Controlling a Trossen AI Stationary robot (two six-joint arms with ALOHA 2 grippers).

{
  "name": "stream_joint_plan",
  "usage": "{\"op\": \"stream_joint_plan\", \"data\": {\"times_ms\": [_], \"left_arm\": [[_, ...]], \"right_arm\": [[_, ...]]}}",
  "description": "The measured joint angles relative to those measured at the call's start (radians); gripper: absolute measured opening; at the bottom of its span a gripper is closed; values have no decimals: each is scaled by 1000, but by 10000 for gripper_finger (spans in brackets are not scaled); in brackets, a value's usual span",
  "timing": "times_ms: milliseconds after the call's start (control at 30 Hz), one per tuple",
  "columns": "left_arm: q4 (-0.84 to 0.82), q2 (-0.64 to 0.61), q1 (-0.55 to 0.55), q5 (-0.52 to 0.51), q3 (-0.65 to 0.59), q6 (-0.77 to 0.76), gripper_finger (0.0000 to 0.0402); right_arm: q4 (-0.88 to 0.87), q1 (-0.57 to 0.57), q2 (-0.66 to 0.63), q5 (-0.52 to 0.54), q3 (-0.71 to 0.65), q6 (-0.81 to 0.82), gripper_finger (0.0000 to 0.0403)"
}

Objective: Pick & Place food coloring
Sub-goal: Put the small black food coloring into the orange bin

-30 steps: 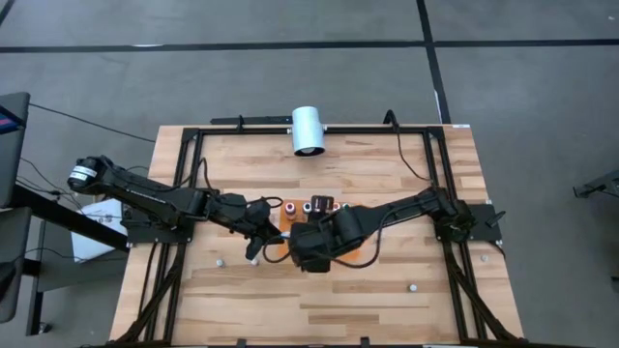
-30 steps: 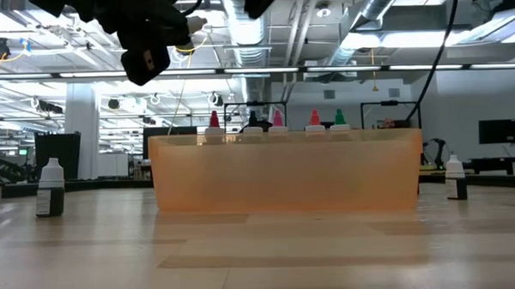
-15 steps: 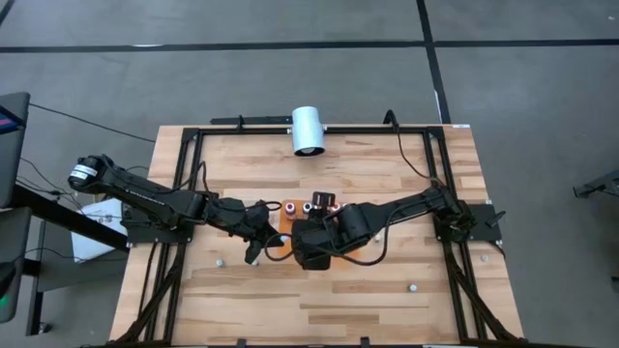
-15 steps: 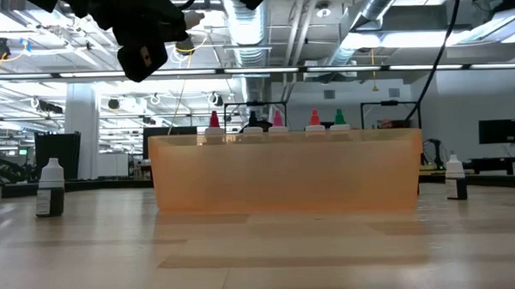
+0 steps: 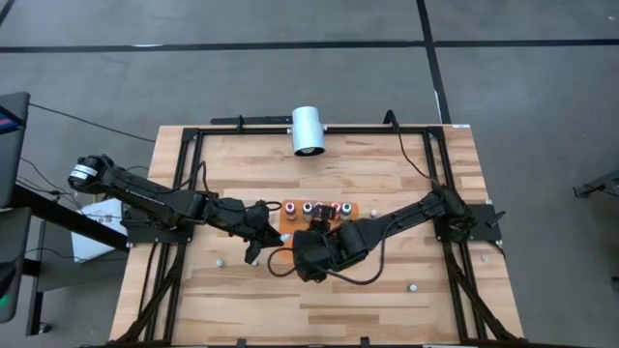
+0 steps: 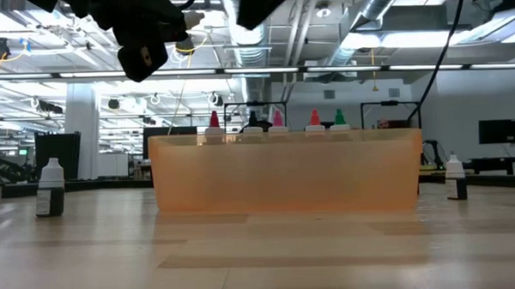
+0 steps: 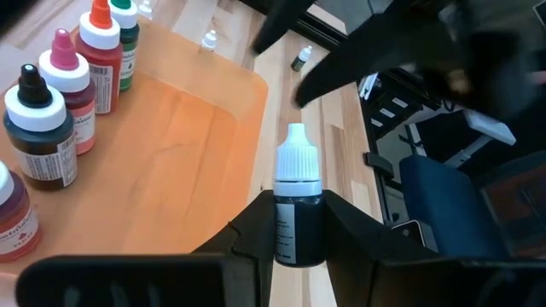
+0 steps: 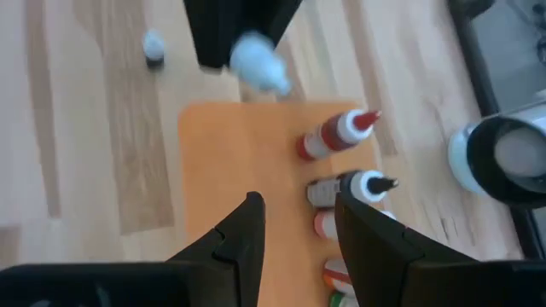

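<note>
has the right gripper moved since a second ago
Yes. In the high view the right gripper has shifted slightly over the flat orange rectangular mat toward the table's near edge, uncovering the row of small food coloring bottles.

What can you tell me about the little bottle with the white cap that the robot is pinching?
The bottle is small, with a dark body, a printed label down its side and a white pointed cap on top. It is tipped well over between the left gripper's two dark fingers, which are shut on its sides. It hangs at the edge of the orange tray, apart from the other bottles standing there. In the high view it is hard to see among the arms.
</note>
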Motion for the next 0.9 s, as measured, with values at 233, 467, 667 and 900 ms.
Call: {"op": "stream_joint_plan", "data": {"times_ms": [233,467,667,900], "left_arm": [[3,0,1,-22,0,0,73],[17,0,1,-45,0,7,73],[103,0,1,-51,0,41,73],[214,6,2,-64,-1,47,73]], "right_arm": [[96,14,-198,72,-198,36,131],[534,38,-495,52,-590,30,131],[993,36,-663,-101,-912,4,131],[1288,3,-692,-136,-1067,1,131]]}}
